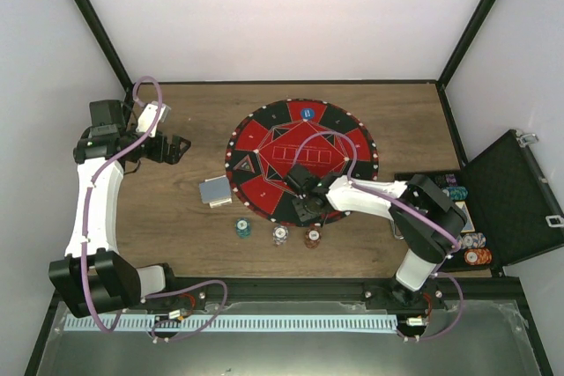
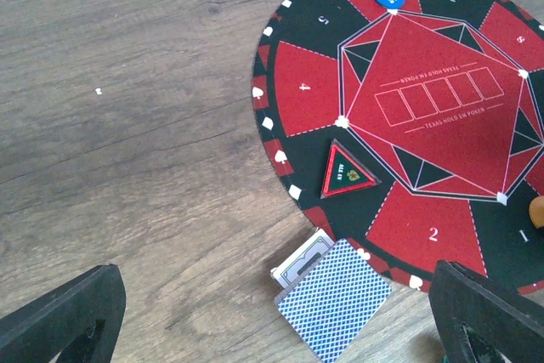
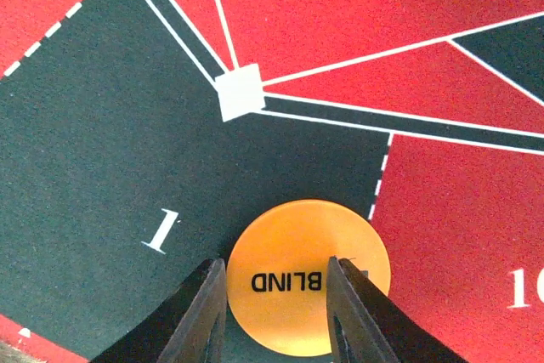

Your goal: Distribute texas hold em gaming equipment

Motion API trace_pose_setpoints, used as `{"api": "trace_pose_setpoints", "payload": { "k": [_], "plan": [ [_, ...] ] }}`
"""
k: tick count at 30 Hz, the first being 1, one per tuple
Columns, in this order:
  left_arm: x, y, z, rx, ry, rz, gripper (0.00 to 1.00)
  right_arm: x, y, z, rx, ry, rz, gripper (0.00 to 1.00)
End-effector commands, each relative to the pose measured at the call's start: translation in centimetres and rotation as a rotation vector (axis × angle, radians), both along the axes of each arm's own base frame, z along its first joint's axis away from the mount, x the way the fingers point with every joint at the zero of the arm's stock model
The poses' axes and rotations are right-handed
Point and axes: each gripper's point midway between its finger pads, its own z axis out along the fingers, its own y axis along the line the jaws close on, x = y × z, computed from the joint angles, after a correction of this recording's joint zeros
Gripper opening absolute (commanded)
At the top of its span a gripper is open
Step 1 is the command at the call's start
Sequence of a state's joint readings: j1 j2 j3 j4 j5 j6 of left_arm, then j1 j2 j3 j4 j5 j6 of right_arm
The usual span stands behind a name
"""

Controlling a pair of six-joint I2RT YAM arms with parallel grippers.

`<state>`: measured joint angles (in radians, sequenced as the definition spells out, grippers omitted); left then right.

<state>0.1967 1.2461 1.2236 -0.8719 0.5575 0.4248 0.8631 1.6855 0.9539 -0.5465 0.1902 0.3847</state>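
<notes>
A wooden table (image 1: 185, 235) stands inside a white-walled, black-framed booth, and from above we see the round red-and-black mat (image 1: 256, 134) at its middle. The blue button disc (image 1: 307, 113) lies on the mat's far rim, which we read as one seat served. A stack of teal chips (image 1: 242, 228), a stack of white chips (image 1: 280, 235) and a stack of maroon chips (image 1: 312, 238) form a row on the bare wood just off the near rim, likely staged for handing out. The playing cards (image 1: 215, 191) rest beside the mat's left edge. More chips (image 1: 476, 257) wait in the open black case (image 1: 515, 200) at the right. The right end effector (image 1: 308, 206) is low over the mat's near rim. The left end effector (image 1: 179, 149) sits off to the left, well apart from the pieces, we think to leave room.

From the left wrist, its fingers (image 2: 59, 320) stand wide apart with nothing between them. The cards lie slightly askew just beside the mat.

From the right wrist, the orange button disc (image 3: 308, 278), printed BLIND, lies flat on the border between seats 1 and 10. The fingers (image 3: 200, 316) are a little apart and straddle the lettering from above. The disc spreads wider than both, so they are not clamped on it. We judge this a placing at seat 1.
</notes>
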Motion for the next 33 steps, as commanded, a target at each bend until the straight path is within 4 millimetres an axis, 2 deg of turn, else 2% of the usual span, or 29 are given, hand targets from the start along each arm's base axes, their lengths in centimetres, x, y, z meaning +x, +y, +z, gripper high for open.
{"api": "trace_pose_setpoints", "payload": {
  "k": [1, 9, 18, 21, 24, 26, 28, 31, 33],
  "plan": [
    [0.0, 0.3, 1.7, 0.027, -0.045, -0.002, 1.0, 0.1, -2.1, -1.2, -0.07, 0.007, -0.055, 0.34],
    [0.1, 0.5, 1.9, 0.048, -0.051, -0.008, 1.0, 1.9, -5.6, -0.5, -0.098, -0.015, -0.189, 0.26],
    [0.2, 0.4, 1.7, 0.041, -0.045, -0.014, 1.0, 4.3, -9.9, -0.6, -0.097, -0.021, -0.316, 0.23],
    [0.1, 0.4, 1.6, 0.046, -0.044, -0.015, 1.0, 5.2, -10.7, 0.1, -0.089, -0.042, -0.338, 0.23],
    [0.1, 0.4, 1.7, 0.049, -0.045, -0.016, 1.0, 6.0, -10.8, 1.8, -0.096, -0.074, -0.341, 0.23],
    [0.0, 0.4, 1.7, 0.049, -0.046, -0.015, 1.0, 6.7, -9.9, 3.8, -0.063, -0.097, -0.332, 0.23],
    [-0.1, 0.4, 1.8, 0.047, -0.045, -0.015, 1.0, 7.1, -7.9, 6.4, -0.002, -0.134, -0.298, 0.3],
    [0.1, 0.7, 1.7, 0.055, -0.046, 0.01, 1.0, 6.7, -3.2, 10.7, 0.104, -0.181, -0.214, 0.4],
    [0.3, 1.2, 1.7, 0.068, -0.047, 0.034, 1.0, 5.3, 0.6, 12.6, 0.155, -0.191, -0.128, 0.5]
  ]
}}
